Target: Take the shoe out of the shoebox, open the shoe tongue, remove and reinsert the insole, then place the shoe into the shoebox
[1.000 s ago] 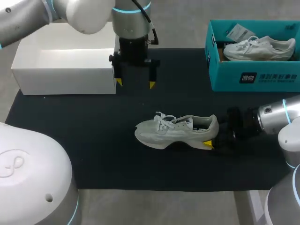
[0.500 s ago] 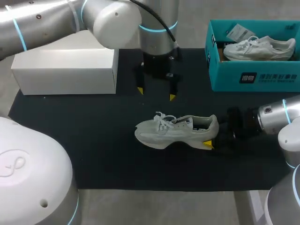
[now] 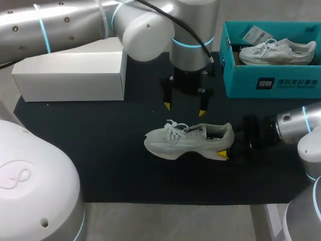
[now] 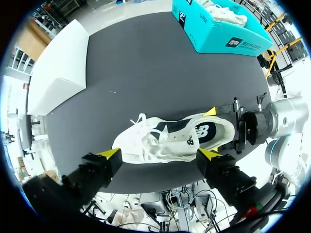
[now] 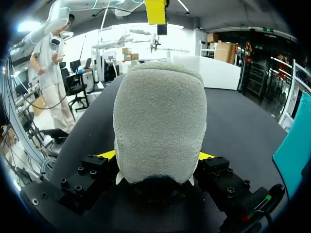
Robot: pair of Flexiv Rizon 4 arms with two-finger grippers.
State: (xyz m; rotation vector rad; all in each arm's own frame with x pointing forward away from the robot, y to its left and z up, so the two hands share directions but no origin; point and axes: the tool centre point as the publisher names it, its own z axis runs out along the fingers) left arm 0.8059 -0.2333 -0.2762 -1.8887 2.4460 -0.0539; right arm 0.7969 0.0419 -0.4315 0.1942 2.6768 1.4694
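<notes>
A pale grey-white shoe (image 3: 188, 140) stands on its sole on the black mat, toe to the left. My right gripper (image 3: 228, 145) is shut on its heel; in the right wrist view the heel (image 5: 158, 121) fills the space between the two yellow tips of the right gripper (image 5: 158, 156). My left gripper (image 3: 184, 108) hangs open just behind and above the shoe's laces. In the left wrist view the shoe (image 4: 170, 138) lies ahead of the left gripper (image 4: 160, 154), whose fingers stand wide apart and touch nothing. The teal shoebox (image 3: 271, 83) stands at the back right.
A second white shoe (image 3: 276, 50) lies inside the teal shoebox. A white box (image 3: 70, 75) stands at the back left of the mat (image 3: 110, 150). My left arm (image 3: 75, 25) crosses over the white box.
My left arm has swung right and forward, from beside the white box to above the shoe. The shoe and the right gripper have not moved.
</notes>
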